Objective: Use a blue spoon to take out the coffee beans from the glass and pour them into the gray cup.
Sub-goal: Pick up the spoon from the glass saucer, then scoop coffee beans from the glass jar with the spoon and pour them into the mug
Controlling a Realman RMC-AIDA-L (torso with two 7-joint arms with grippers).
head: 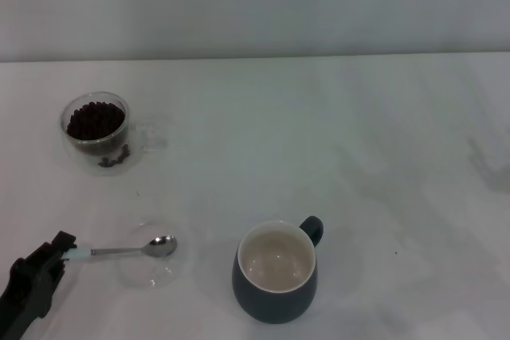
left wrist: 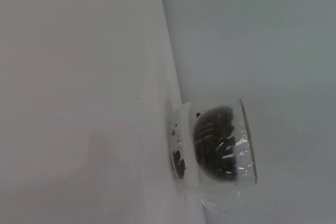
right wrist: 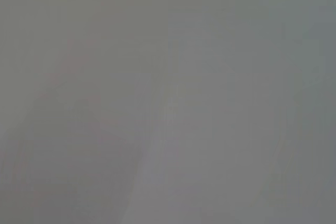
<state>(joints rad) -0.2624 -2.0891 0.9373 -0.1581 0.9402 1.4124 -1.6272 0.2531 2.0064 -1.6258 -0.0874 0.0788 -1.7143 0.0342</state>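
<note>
Left gripper (head: pixel 64 251), near left, is closing on the blue spoon (head: pixel 127 250), its bowl over a clear dish (head: pixel 151 264). Glass (head: pixel 97 129) of coffee beans (head: pixel 95 120) far left; gray cup (head: pixel 276 273) near centre.

A white desk (head: pixel 358 157) is observed, carrying the glass (head: pixel 96 133) of coffee beans (head: pixel 95 120), a shallow clear dish (head: pixel 147 264) and the gray cup (head: pixel 276 273).

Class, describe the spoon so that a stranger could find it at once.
Start at the gray cup at the table's near edge, then look to the robot's left. The blue spoon lies there, its metal bowl over a flat clear dish. It alone is slender, with a pale blue handle at the left gripper.
</note>
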